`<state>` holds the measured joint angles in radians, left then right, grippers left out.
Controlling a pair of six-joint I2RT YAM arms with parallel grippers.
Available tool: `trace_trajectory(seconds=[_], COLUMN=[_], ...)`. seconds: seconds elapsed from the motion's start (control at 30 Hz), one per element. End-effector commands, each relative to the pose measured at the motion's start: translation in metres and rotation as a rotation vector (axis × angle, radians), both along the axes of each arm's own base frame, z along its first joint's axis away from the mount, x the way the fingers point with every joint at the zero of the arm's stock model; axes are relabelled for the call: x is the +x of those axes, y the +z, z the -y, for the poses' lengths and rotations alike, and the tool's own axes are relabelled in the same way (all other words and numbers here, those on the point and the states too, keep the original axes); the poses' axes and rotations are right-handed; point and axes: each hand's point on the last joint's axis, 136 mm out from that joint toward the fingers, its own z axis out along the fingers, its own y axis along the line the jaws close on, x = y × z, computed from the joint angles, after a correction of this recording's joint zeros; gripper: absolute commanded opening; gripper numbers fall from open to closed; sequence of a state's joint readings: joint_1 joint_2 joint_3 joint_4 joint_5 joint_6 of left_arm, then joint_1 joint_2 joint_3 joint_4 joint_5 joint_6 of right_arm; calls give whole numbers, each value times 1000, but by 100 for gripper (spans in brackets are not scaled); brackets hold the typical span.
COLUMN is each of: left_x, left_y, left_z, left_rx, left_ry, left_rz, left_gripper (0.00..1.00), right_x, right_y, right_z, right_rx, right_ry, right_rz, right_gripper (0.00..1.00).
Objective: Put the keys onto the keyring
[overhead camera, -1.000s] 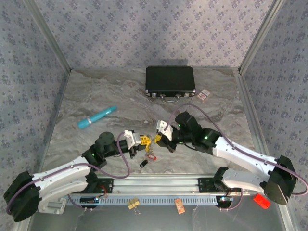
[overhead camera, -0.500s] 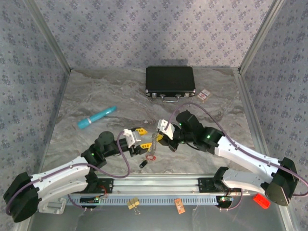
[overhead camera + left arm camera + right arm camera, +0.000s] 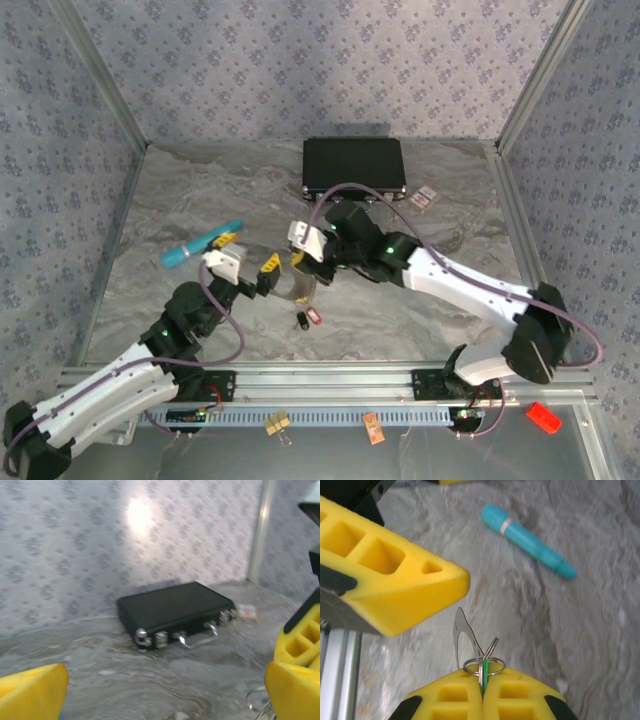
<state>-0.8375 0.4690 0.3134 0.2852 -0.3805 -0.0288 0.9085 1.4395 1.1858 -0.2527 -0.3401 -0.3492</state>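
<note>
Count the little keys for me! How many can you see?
3. A red key and a dark key lie side by side on the table. A green key is pinched in the right gripper. Others may be hidden.

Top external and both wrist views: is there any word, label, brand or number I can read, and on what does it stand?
No text reads clearly in these views.
Small cards beside the black case: printed marks, too small and blurred to read.
Orange tag at the near edge: marks too small to read.
Teal pen: a pale band, no legible lettering.
</note>
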Motion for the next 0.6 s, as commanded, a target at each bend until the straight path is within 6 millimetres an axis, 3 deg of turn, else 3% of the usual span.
trace_trajectory(seconds=[0.0,0.1,0.2,0.33,0.57], left_x=[7,7,6,8,15], left_y=[26,24,16,9,-4], left_z=[-38,-47,-45,-47,-52], left_rx=[-135,-135,-117,-110,-105], left_ry=[159,187,170,183,215], left_rz=[-1,-19,-28,-35,-63], left_gripper=[99,100,100,100,100], right_x=[14,26,26,21,10], right_y=[40,4,-31,-74,-127], right_z=[-33,-40,-31,6,77], right_rx=[132,59,-21,-163,-455], right_ry=[50,28,-2,-66,-155], right_rz=[93,43,0,-50,-105], right_gripper=[0,0,0,0,0])
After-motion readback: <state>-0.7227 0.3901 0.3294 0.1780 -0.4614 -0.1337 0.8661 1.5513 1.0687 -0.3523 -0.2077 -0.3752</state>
